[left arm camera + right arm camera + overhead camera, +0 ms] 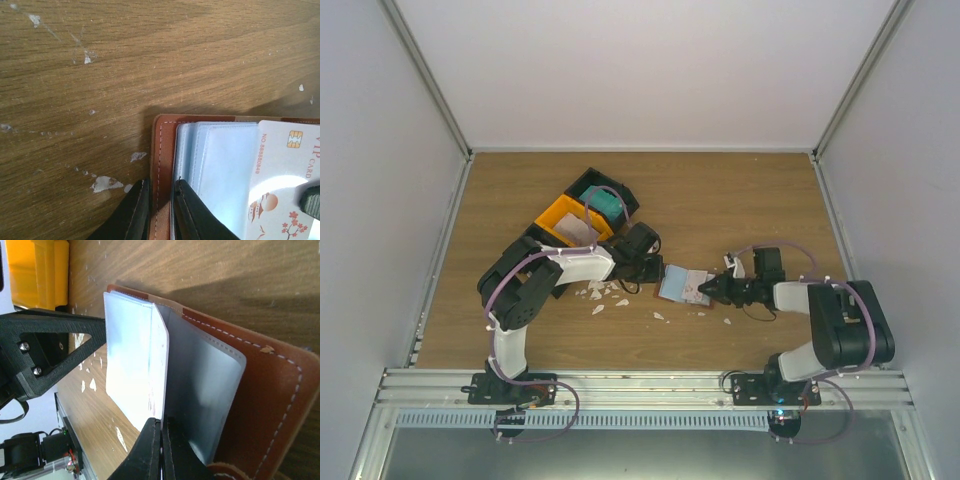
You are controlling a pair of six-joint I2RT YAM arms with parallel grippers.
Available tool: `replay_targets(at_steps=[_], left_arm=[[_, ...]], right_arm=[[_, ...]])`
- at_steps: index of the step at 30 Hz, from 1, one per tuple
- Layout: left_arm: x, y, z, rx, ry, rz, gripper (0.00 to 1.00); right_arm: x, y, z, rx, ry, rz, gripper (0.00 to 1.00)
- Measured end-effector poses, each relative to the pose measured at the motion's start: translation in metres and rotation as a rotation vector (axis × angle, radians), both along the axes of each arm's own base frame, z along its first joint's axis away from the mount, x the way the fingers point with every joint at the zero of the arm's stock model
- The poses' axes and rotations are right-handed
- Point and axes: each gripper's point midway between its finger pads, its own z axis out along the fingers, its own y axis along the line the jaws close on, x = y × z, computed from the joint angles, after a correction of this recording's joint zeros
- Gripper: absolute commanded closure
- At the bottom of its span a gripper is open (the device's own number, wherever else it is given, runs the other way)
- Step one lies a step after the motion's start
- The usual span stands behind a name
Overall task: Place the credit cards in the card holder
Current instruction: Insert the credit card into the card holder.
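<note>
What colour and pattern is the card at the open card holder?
White card, gold chip, red blossom artwork; left wrist view shows it best.

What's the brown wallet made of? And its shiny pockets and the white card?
The card holder looks like brown leather or fake leather: matte, with pale stitching along its edge. Its pockets look like thin plastic, smooth and cloudy-clear. The white card looks like stiff glossy plastic: light glares off it.

So the card holder (682, 285) lies open around the middle of the table (750, 195). The left gripper (655, 272) is on its left edge and the right gripper (713, 290) at its right side, with one credit card (285, 175) on top of its sleeves. The tray (582, 212) sits toward the far-left corner, and scraps (605, 292) lie just left of the holder.
</note>
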Motion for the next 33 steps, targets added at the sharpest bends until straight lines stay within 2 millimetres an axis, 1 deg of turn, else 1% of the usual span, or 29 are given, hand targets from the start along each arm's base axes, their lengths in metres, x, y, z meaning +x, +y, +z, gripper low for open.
replay_targets(at_steps=[7, 18, 23, 33], left_arm=[[0.0, 0.0, -0.001, -0.004, -0.003, 0.003, 0.85], [0.001, -0.001, -0.002, -0.028, -0.017, 0.012, 0.86], [0.001, -0.001, -0.002, -0.035, -0.018, 0.018, 0.86], [0.001, -0.001, -0.002, -0.039, -0.021, 0.018, 0.86]], right_arm=[[-0.01, 0.004, -0.008, 0.048, 0.037, 0.005, 1.0], [-0.015, 0.014, -0.009, 0.105, 0.058, -0.013, 1.0], [-0.014, 0.015, -0.009, 0.115, 0.06, -0.042, 1.0], [-0.006, 0.014, -0.008, 0.103, 0.031, -0.079, 0.99]])
